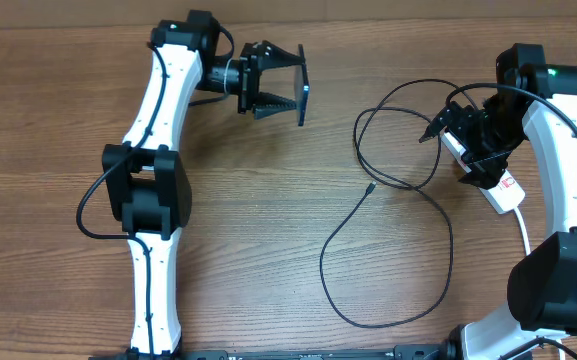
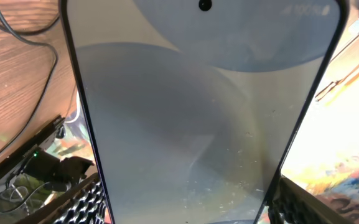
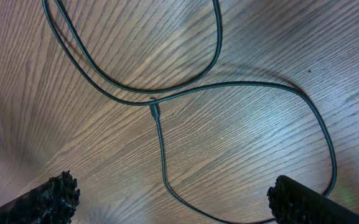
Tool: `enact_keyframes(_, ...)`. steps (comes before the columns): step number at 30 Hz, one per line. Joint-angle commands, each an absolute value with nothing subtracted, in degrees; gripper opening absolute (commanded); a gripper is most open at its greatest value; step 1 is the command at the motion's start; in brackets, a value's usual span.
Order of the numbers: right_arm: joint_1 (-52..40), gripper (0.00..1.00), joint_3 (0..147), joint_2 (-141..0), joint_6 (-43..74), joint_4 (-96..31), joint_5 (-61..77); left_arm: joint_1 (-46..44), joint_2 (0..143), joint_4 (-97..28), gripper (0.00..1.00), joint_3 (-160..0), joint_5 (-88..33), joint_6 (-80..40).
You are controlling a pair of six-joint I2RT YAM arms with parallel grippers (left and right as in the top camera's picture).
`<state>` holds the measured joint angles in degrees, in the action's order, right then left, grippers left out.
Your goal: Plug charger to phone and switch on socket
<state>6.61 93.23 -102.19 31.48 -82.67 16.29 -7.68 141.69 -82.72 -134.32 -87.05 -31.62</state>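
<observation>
We see left fingers [image 1: 290, 82] clamped across width of phone [image 1: 303, 85], lifted edge-on near far edge of bench [image 1: 248, 260], screen facing left wrist. Right fingers [image 3: 182, 200] spread, empty, above socket [image 1: 500, 190] by right edge. Connector [image 3: 155, 111] of charger [image 3: 160, 149] lies flat mid-bench, ahead of right fingers, centred between them, tip pointing away; right arm nearer. No containers

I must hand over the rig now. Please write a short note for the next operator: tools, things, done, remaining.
Left tool: shut on the phone, held up on edge.
Right tool: open, empty, above the charger cable.
The connector lies free on the table; the socket lies beside the right tool.
Done: phone picked up. Left to do: plug the connector into the phone, switch on the socket.
</observation>
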Motion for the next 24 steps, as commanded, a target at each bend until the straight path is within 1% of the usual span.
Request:
enact_keyframes(1,6.4,1.0,94.5,-102.0,31.4,-82.7,16.6,-6.7,141.8,-82.7,0.71,-136.1,-90.7,-31.9)
enact_keyframes(7,6.4,1.0,94.5,-102.0,30.8,-83.1,18.6,-6.7,141.8,-82.7,0.71,-136.1,-90.7,-31.7)
enact_keyframes(10,6.3,1.0,94.5,-102.0,24.3,-82.8,24.4,-6.6,141.8,-82.7,0.71,-136.1,-90.7,-31.8)
enact_keyframes(13,5.5,1.0,94.5,-102.0,14.9,-82.1,31.9,-6.4,141.8,-82.7,0.71,-136.1,-90.7,-31.7)
enact_keyframes(17,3.1,1.0,94.5,-102.0,6.8,-81.8,38.1,-6.3,141.8,-82.7,0.71,-136.1,-90.7,-31.7)
enact_keyframes(19,1.3,1.0,94.5,-102.0,5.3,-80.9,38.0,-6.3,141.8,-82.7,0.71,-136.1,-90.7,-31.7)
enact_keyframes(24,-3.4,1.0,94.5,-102.0,6.0,-76.6,37.5,-6.3,141.8,-82.7,0.71,-136.1,-90.7,-31.7)
